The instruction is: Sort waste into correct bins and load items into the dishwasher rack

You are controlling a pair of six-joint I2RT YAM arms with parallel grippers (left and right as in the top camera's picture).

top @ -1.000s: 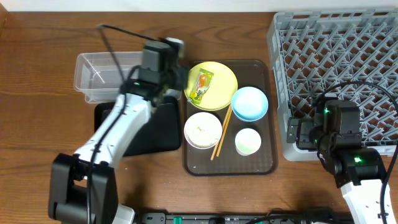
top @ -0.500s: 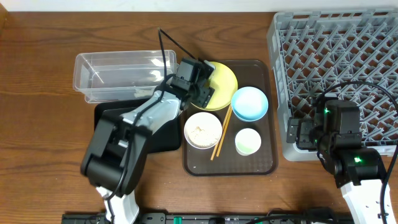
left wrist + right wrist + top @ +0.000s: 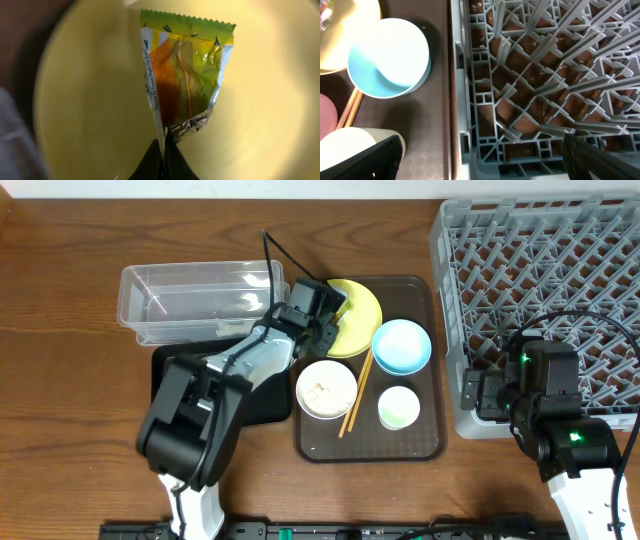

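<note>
Left jaws: clenched on the torn lower edge of the wrapper (image 3: 185, 75), which is held up off the yellow plate (image 3: 85, 100).
Right jaws: spread wide, holding nothing, over the rack's (image 3: 560, 260) near left corner.
Done: nothing, I judge; I see no waste in the tub (image 3: 195, 300) or black tray (image 3: 270, 395), and no dishes racked.
Left: bin the wrapper, bin the rice in the white bowl (image 3: 326, 388), then rack everything.
In the way: the blue bowl (image 3: 401, 345) sits just beside the plate; chopsticks (image 3: 356, 395) lie between the white bowl and cup (image 3: 399, 407).
</note>
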